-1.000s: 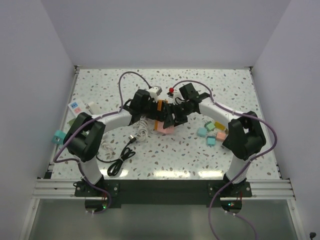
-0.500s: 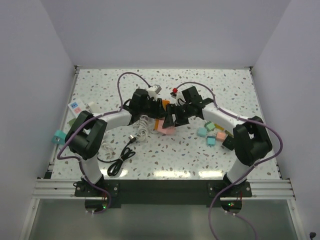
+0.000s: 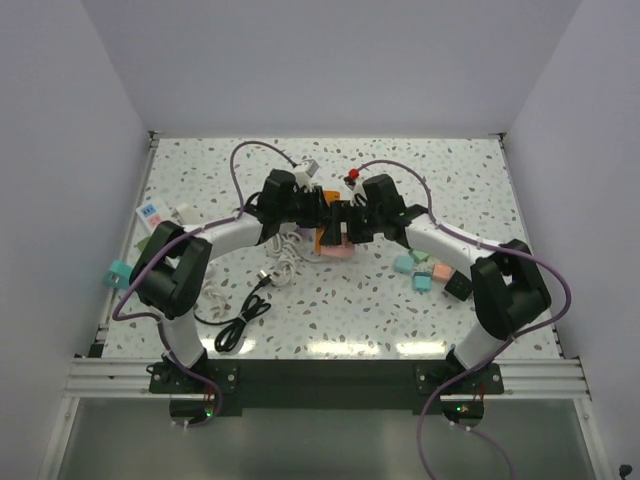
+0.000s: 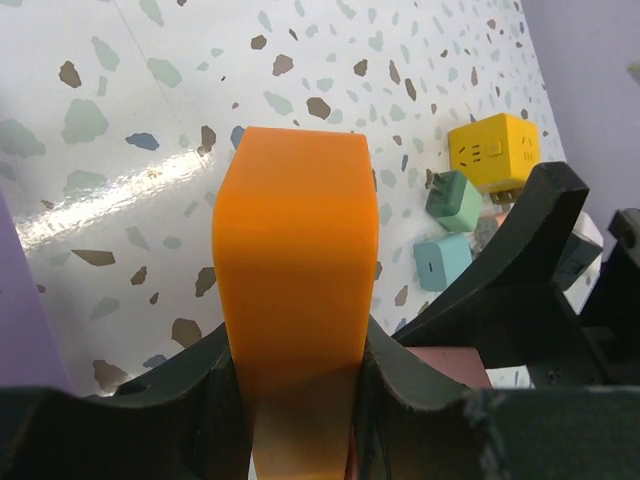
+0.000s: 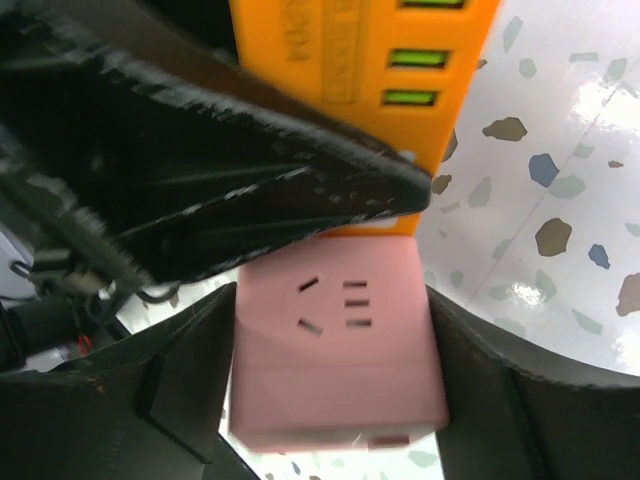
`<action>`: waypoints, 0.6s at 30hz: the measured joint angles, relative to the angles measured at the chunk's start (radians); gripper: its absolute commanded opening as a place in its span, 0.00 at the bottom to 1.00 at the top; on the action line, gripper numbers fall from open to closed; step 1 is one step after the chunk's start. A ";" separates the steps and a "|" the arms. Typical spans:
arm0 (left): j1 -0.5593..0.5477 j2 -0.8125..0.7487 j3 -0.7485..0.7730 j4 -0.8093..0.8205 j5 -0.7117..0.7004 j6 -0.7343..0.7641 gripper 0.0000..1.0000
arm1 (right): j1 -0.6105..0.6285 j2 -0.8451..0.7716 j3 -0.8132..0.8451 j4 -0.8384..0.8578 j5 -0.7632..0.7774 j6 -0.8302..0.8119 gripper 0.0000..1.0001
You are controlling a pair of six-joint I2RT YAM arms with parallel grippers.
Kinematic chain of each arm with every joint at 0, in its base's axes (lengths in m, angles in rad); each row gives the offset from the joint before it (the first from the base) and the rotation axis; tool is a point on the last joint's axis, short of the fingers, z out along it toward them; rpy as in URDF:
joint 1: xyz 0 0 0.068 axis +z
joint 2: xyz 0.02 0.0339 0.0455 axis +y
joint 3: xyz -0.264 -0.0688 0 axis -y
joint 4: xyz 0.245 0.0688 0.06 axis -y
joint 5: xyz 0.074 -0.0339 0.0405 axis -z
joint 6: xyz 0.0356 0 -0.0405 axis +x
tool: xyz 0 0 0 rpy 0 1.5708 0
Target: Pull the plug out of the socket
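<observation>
An orange power cube [image 4: 295, 260] with green ports [image 5: 360, 80] is joined to a pink socket cube [image 5: 335, 350] just below it. Seen from above, the pair [image 3: 328, 242] sits mid-table between both arms. My left gripper [image 4: 298, 350] is shut on the orange cube, one finger pressed on each side. My right gripper [image 5: 335, 340] straddles the pink cube, open, with its fingers [image 5: 200, 350] close against the cube's sides. A black left finger [image 5: 250, 170] crosses above the pink cube in the right wrist view. Where the cubes join is hidden.
A yellow cube [image 4: 488, 152] and two green cubes [image 4: 445, 262] lie to the right, near a black cube [image 3: 458, 285]. A black cable [image 3: 245, 315] and a white cable [image 3: 285, 250] lie left of centre. A white strip [image 3: 152, 212] and a teal cube [image 3: 118, 272] are at the left edge.
My left gripper has shut on the orange cube. My right gripper has moved in over the pink cube and its jaws have widened. Both wrists have shifted toward the table's far side.
</observation>
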 measured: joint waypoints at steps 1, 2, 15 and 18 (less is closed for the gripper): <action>0.001 0.000 0.000 0.005 0.007 -0.011 0.00 | 0.000 0.008 0.002 0.006 0.001 0.002 0.65; 0.003 -0.001 0.000 0.005 0.013 -0.018 0.00 | 0.000 0.015 0.005 0.005 0.002 0.008 0.59; 0.111 -0.083 -0.098 0.042 0.143 -0.100 0.00 | 0.022 -0.045 0.020 -0.032 -0.024 0.027 0.00; 0.135 -0.132 -0.114 0.067 0.230 -0.140 0.00 | 0.038 -0.117 0.042 -0.100 0.002 0.026 0.00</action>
